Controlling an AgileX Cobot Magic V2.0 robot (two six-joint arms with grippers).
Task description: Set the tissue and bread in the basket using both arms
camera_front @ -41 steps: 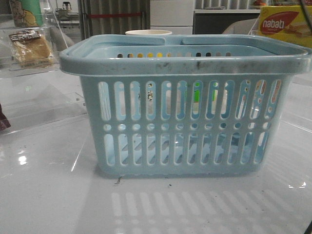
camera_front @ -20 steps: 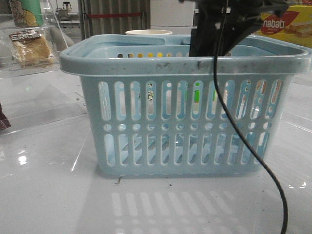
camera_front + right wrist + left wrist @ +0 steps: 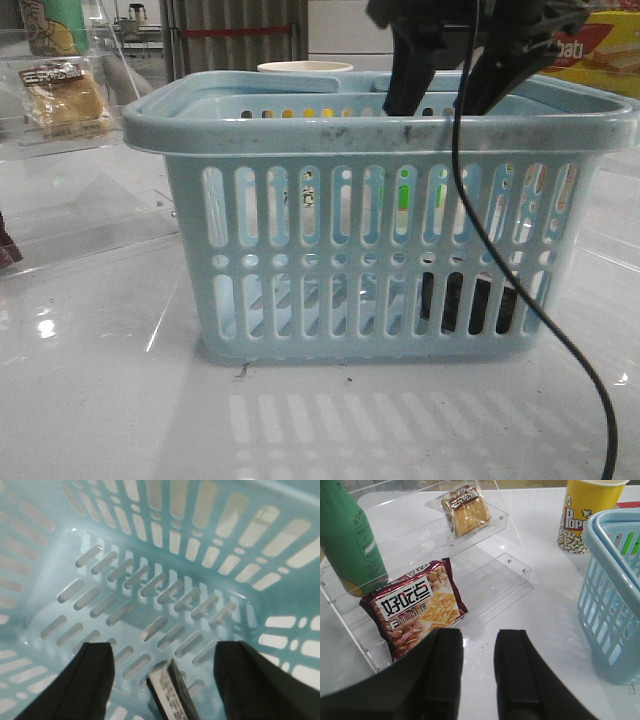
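Observation:
The light blue basket [image 3: 380,130] stands in the middle of the table; it also shows in the left wrist view [image 3: 615,580] and fills the right wrist view [image 3: 165,555]. My right gripper [image 3: 452,95] hangs over its right half, open and empty [image 3: 167,650]. The black tissue pack [image 3: 465,300] lies free on the basket floor below it, between the open fingers but apart from them [image 3: 170,692]. The bread [image 3: 65,100] in clear wrap lies on the upper step of a clear shelf at the far left [image 3: 467,512]. My left gripper [image 3: 479,645] is open and empty over the table in front of that shelf.
The clear acrylic shelf [image 3: 490,575] also holds a green bottle [image 3: 350,540] and a red almond cracker pack [image 3: 415,607]. A yellow popcorn cup [image 3: 585,515] stands behind the basket. A nabati box [image 3: 600,50] sits far right. A black cable [image 3: 500,260] hangs before the basket.
My right arm came in over the basket, opened its fingers, and the tissue pack dropped to the basket floor on the right side.

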